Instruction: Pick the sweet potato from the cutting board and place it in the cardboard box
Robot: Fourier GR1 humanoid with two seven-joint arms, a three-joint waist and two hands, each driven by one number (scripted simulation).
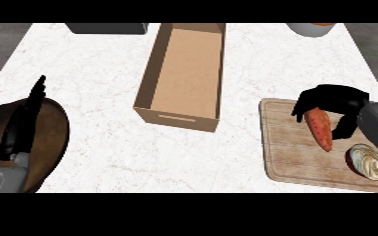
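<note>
From the head view we count one sweet potato (320,128), one cutting board (290,152) and one cardboard box (153,75). The sweet potato lies on the board, its upper end pinched by our right hand's (336,99) curled fingers. Our left hand (22,125) rests straight-fingered at the left edge.

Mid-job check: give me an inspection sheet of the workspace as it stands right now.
Surface: white marbled counter.
Job's things: sweet potato lies on the cutting board; cardboard box open, nothing inside.
Clutter: brown round object at left; dark item and pale bowl at the far edge; round cream item on the board.
Hands: right hand curled round the sweet potato's far end; left hand open, resting at left.
Cables: nothing seen.
Surroundings: grey floor past the counter's corners.
</note>
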